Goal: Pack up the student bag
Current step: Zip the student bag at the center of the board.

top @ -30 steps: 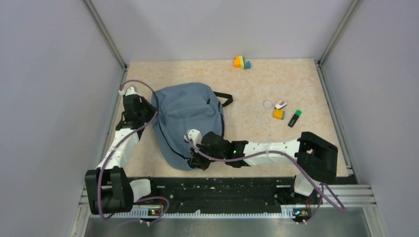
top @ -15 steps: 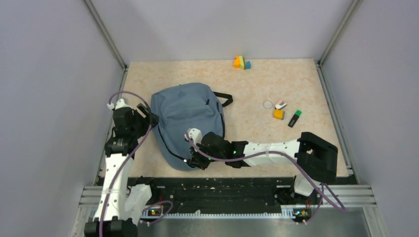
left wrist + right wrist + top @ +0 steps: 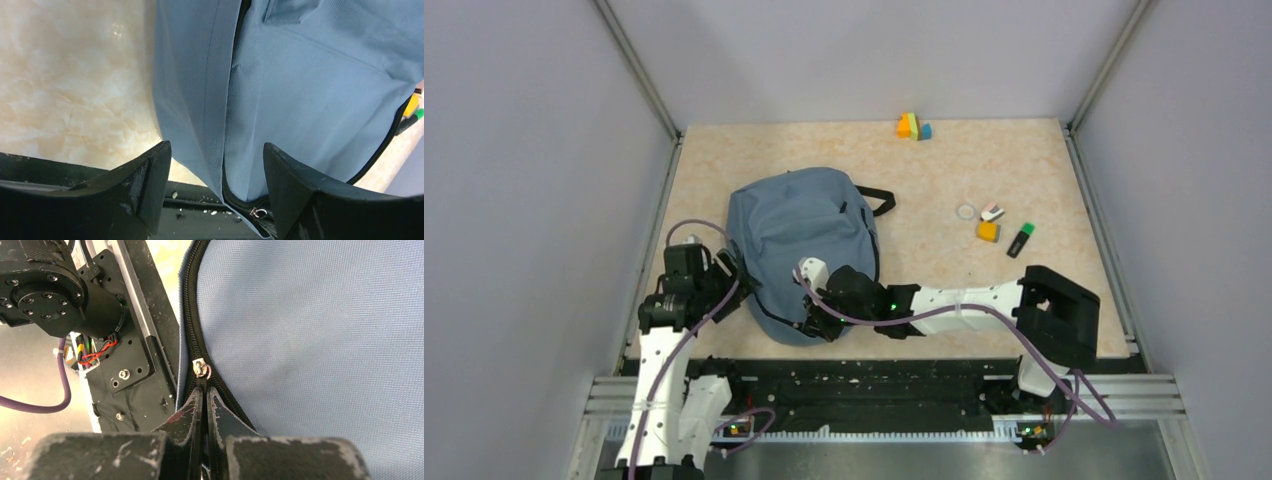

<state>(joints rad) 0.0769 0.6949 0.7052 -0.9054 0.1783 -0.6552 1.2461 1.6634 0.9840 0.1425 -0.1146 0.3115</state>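
Right gripper (image 3: 810, 322) is pressed shut at the near edge of the student bag (image 3: 799, 225). From its wrist view, the gripper (image 3: 205, 392) has its fingertips together right on the dark zipper line, just below the small metal zipper slider (image 3: 201, 369). I cannot tell whether a pull tab is pinched between them.

The left gripper (image 3: 727, 268) sits at the bag's left side. Its wrist view shows the gripper (image 3: 216, 150) with jaws spread wide and holding nothing. Between the two fingers I see the blue fabric of the bag (image 3: 310, 75) and a second zipper pull (image 3: 258, 212) low in the picture.

The bag lies flat on the speckled beige counter (image 3: 924, 170), left of centre, its near end close to the black rail (image 3: 874, 385) that carries the arm bases. A black strap (image 3: 879, 200) pokes out from its far right corner.

To the right of the bag, well apart from it, lie a white ring (image 3: 965, 211), a small white and pink piece (image 3: 992, 212), an orange block (image 3: 988, 231) and a black marker with a green cap (image 3: 1020, 240). A cluster of coloured blocks (image 3: 913, 126) rests at the far edge of the counter.
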